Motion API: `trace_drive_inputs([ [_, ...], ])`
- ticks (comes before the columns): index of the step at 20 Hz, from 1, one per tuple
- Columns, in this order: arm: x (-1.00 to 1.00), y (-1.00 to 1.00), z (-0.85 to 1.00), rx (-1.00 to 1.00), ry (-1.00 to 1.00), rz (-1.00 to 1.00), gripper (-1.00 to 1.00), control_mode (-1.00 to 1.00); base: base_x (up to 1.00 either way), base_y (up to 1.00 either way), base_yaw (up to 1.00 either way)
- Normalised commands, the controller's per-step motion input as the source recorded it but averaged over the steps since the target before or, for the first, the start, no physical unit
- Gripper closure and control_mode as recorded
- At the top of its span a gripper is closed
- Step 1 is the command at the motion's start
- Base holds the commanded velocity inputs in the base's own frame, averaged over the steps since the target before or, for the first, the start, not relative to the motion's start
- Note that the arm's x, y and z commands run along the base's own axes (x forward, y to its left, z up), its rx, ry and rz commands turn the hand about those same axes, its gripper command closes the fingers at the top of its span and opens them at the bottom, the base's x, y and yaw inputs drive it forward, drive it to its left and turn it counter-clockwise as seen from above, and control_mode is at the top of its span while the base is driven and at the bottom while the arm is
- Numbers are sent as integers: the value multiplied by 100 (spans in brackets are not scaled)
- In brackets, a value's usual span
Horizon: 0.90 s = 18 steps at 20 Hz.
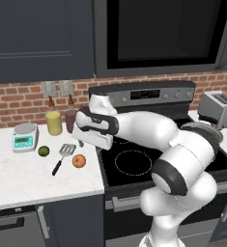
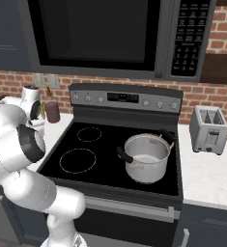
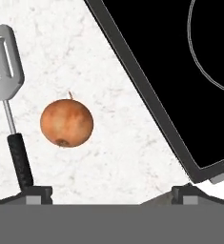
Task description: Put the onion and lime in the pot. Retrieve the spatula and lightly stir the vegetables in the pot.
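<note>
Progress so far looks like basically zero, judging by where everything sits. Going big to small: the stove (image 2: pixel 110 159) has the pot (image 2: pixel 146 157) on its front right burner, well away from the fingers (image 3: pixel 111 193) and over on the far side of the cooktop from them, and as far as I can see there's nothing in it yet. The bench (image 1: pixel 18 169) left of the stove carries all the loose stuff. The spatula (image 1: pixel 63 157) is flat on it, untouched, slotted head pointing away from the robot; in the hand view it lies just off the left fingertip. The onion (image 3: pixel 66 123) is sitting on the bench ahead of the fingers, a bit toward the left one, not between them yet. The lime (image 1: pixel 43 151) is further out past the spatula, near a little scale (image 1: pixel 24 137). Fingers are spread wide and empty, hanging over the bench near the stove's edge. So my guess is it's lining up for the onion, with both drops, the spatula pickup and the stirring all left to do.
</note>
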Motion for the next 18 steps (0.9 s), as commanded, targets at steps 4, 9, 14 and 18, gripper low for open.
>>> trace_drive_inputs([
  [4,58,10,-44,-5,12,-1,-100,-100,0,0,0],
  [9,24,19,-45,-2,3,0,-100,-100,0,0,0],
  [14,0,10,-39,0,2,0,-100,-100,0,0,0],
  [18,-11,0,-34,0,1,0,-100,-100,0,0,0],
])
